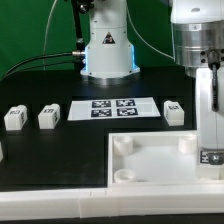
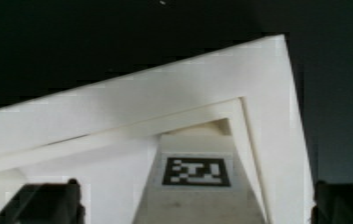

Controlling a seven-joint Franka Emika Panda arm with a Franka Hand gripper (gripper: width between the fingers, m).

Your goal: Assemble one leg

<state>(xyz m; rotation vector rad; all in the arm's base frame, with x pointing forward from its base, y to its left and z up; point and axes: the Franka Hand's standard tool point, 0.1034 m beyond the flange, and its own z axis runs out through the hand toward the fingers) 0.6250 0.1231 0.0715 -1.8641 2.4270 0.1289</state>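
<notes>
The gripper [image 1: 210, 150] hangs at the exterior view's right edge on a glossy silver-grey wrist, pointing straight down, its two fingers spread wide with nothing clamped between them. In the wrist view the dark fingertips [image 2: 48, 203] show as blurred blocks on either side of a leg [image 2: 196, 172], a smooth white square post carrying a black-and-white marker tag, which stands directly below the tool against the raised rim of the large white panel [image 1: 150, 165] with its round corner sockets. Farther from the tool, on the black table [image 1: 40, 150], the flat marker board [image 1: 112, 108] lies between more small legs [image 1: 47, 117], apart from one another.
</notes>
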